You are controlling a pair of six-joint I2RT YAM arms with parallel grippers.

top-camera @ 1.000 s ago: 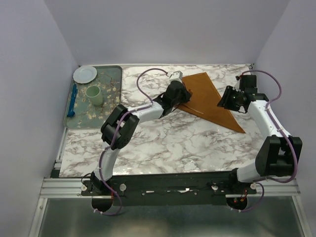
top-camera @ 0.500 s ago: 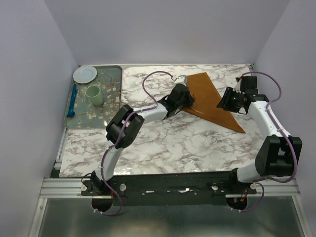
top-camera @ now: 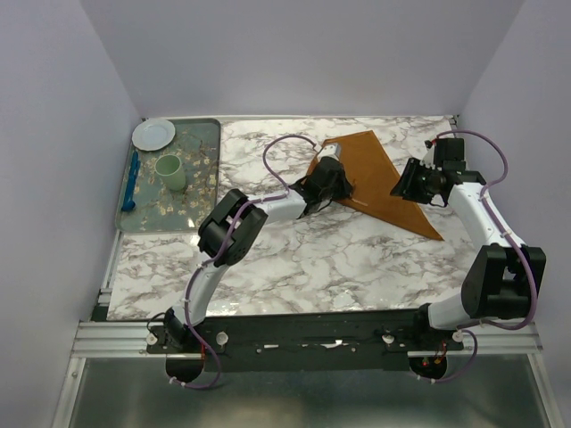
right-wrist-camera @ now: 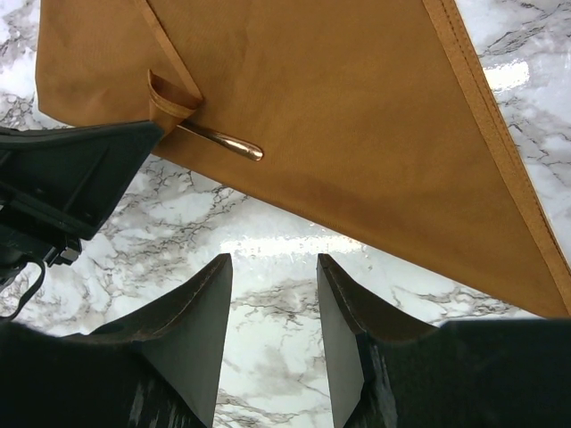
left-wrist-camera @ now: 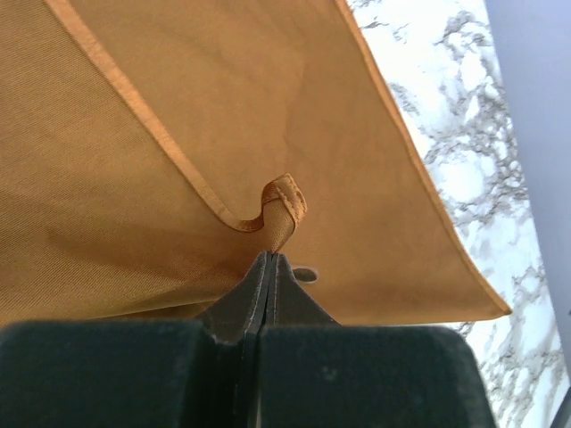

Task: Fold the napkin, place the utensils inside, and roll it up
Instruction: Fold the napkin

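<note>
Along the napkin [right-wrist-camera: 357, 116] edge lies the fork [right-wrist-camera: 225, 142], handle exposed.

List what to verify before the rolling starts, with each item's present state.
1. Grip: left fingers shut on the napkin hem: ok.
2. Napkin folded to a triangle: ok.
3. Fork under the cloth: ok, one rounded end shows.
4. Fork lying straight inside: cannot tell, hidden.
5. Second arm: right fingers open, off the cloth: ok.
6. Roll begun: not ok, just the left corner folded over the fork.
</note>
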